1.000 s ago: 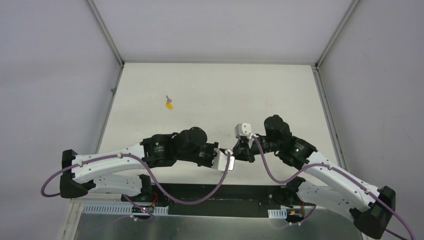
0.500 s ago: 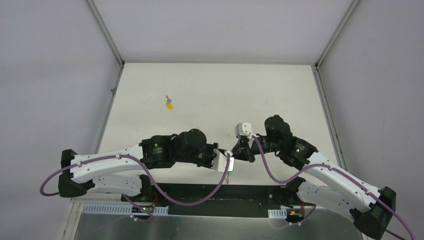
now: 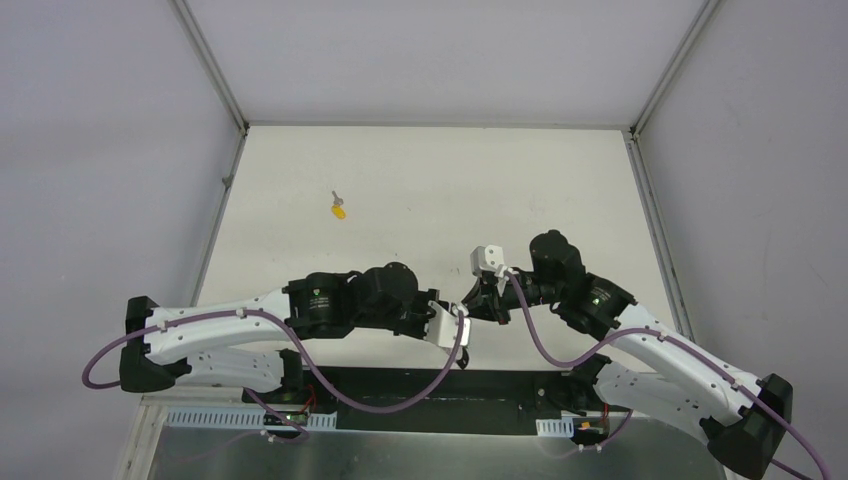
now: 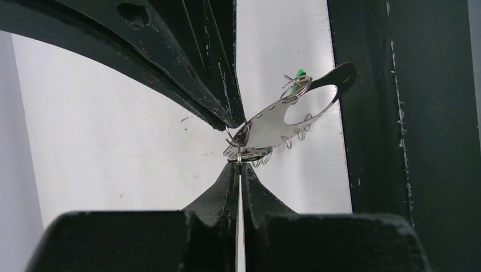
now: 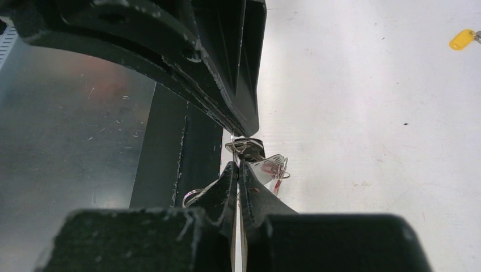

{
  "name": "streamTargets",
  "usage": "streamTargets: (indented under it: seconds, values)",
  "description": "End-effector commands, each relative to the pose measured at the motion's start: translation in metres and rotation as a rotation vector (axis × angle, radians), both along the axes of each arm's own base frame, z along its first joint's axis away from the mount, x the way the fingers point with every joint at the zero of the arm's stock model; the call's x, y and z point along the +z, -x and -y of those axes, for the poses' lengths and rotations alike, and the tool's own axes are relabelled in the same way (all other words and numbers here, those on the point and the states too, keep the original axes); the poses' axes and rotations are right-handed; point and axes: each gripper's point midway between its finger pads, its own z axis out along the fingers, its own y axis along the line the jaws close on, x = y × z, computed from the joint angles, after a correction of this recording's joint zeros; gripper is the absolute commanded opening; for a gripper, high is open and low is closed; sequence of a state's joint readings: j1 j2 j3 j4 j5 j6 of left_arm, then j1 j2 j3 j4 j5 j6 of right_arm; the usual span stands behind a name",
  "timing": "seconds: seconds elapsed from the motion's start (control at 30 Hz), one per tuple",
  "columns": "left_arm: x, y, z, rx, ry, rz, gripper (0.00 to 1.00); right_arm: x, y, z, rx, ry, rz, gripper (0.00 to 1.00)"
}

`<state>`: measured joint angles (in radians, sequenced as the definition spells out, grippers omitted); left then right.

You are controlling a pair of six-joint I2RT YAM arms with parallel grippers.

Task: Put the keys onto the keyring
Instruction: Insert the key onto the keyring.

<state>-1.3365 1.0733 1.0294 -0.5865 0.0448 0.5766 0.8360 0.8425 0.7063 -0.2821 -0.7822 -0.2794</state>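
Both grippers meet tip to tip above the table's near middle. My right gripper (image 5: 237,164) (image 3: 472,300) is shut on one end of the keyring (image 4: 272,122), a flat silvery loop with small wire rings along it. A green tag (image 4: 297,76) hangs on the loop's far part. My left gripper (image 4: 239,165) (image 3: 458,308) is shut on a small thin ring right at the keyring's end. In the right wrist view a red tag (image 5: 249,148) shows just under its tips. The yellow-tagged key (image 3: 340,210) (image 5: 462,38) lies alone on the table, far left.
The white table (image 3: 450,180) is walled by grey panels on three sides. A black strip (image 5: 170,147) and a bare metal plate (image 5: 68,113) run along the near edge under the arms. Purple cables (image 3: 380,400) loop from both arms.
The left wrist has drifted slightly toward the near edge. Both grippers stay shut with their tips together. The yellow-tagged key has not moved.
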Motion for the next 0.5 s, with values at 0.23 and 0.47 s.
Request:
streamTargets:
  seconds: [0.23,0.47]
  values:
    - [0.011,-0.005,0.001,0.045,0.008,0.019,0.00,0.017,-0.001,-0.003,0.017,-0.057,0.056,0.00]
    - [0.000,-0.004,0.002,0.036,-0.024,0.022,0.00,0.019,-0.002,-0.003,0.012,-0.060,0.061,0.00]
